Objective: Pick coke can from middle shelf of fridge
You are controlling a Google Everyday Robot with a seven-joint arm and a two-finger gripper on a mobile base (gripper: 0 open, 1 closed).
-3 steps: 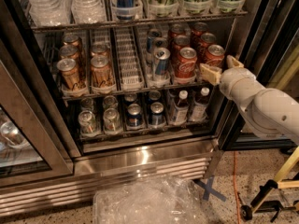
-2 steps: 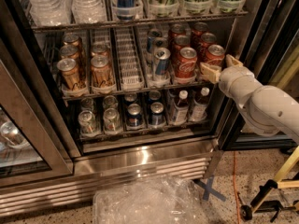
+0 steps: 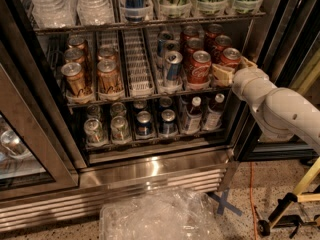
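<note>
**Clearances.** The fridge (image 3: 150, 176) stands open at the centre bay. A dark door frame (image 3: 47, 129) bounds the opening on the left and a dark upright (image 3: 280, 24) bounds it on the right. The middle shelf (image 3: 150, 94) carries, from left to right:

- two lanes of gold cans (image 3: 107, 76)
- one vacant lane of white ribbed glides (image 3: 136, 59)
- one lane of blue-and-silver cans (image 3: 173, 66)
- two lanes of red cans

The upper shelf edge (image 3: 150, 23) runs about a can's height above the front can tops, so there is headroom. The vacant glide lane is the only free gap on this level.

On the floor near the louvred base lie a crumpled clear plastic sheet (image 3: 155, 216) and a blue tape cross (image 3: 225, 204). A yellow-and-black stand (image 3: 295, 199) occupies the near right corner.

**Task item.** The coke can (image 3: 231, 55) is the front can of the far-right lane. It stands upright, just beside another red can (image 3: 200, 66) on its left.

**Arm pose.** The white arm (image 3: 285, 111) enters from the right edge and rises leftward to a bent wrist (image 3: 250, 81) just outside the right end of the shelf. The gripper (image 3: 230, 69) sits at the coke can, with tan parts showing on the can's near-left and right sides. The gripper is not clamped on the can, only set around it.
</note>
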